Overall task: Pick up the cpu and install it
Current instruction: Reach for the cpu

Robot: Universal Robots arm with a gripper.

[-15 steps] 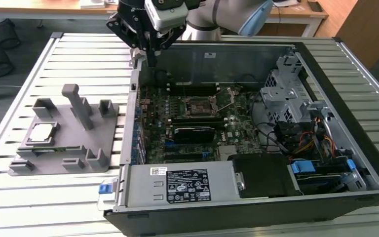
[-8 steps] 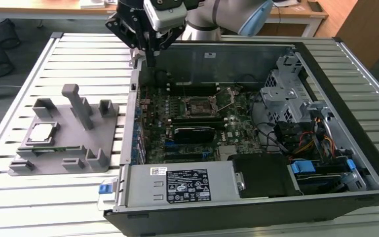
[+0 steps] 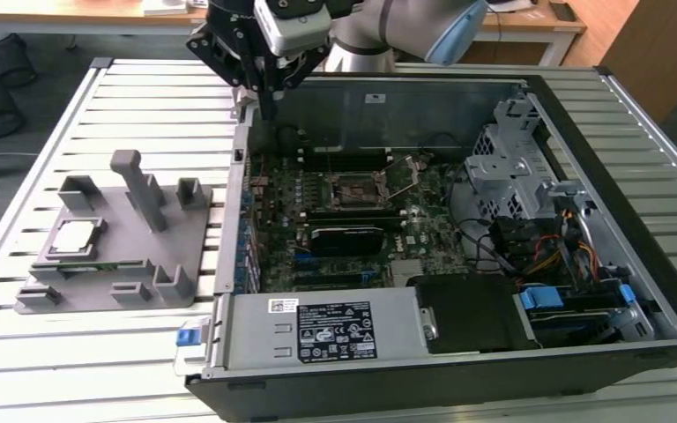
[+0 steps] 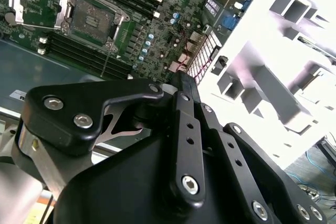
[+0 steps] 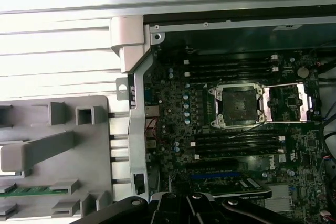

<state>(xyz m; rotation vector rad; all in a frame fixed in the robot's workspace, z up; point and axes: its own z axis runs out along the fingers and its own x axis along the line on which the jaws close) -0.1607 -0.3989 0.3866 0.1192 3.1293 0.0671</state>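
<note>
Exterior view: my gripper (image 3: 265,113) hangs high over the far end of the pc case (image 3: 433,392), roughly above the case wall that runs betw. the grey fixture (image 3: 138,264) and the motherboard (image 3: 315,211). Jaws look pressed together, nothing betw. them. The cpu (image 3: 77,237) lies flat, pale top up, in its pocket on the fixture, toward the exterior view's left and well apart from me. The socket (image 3: 356,190) sits mid-board w/ its frame swung open; no chip in it as far as I can see.

Second wrist view: my gripper (image 4: 181,81) is in the foreground, fingers side by side & touching, empty. Beyond it is the socket (image 4: 92,19), centre dark and bare, w/ the load plate (image 4: 34,1) flipped off to one side. The fixture (image 4: 283,51) is washed out pale, so I can't tell what's in it.

First wrist view: dark links of my gripper (image 5: 184,200) in the foreground. The socket (image 5: 237,106) is open, its plate (image 5: 286,103) folded back just beside it. A green memory strip (image 5: 26,190) rests in a slot of the fixture (image 5: 52,156).

My read: job barely begun. Socket is open & ready, but the cpu is not yet gripped, lifted or seated, so pickup and install are both left.
</note>
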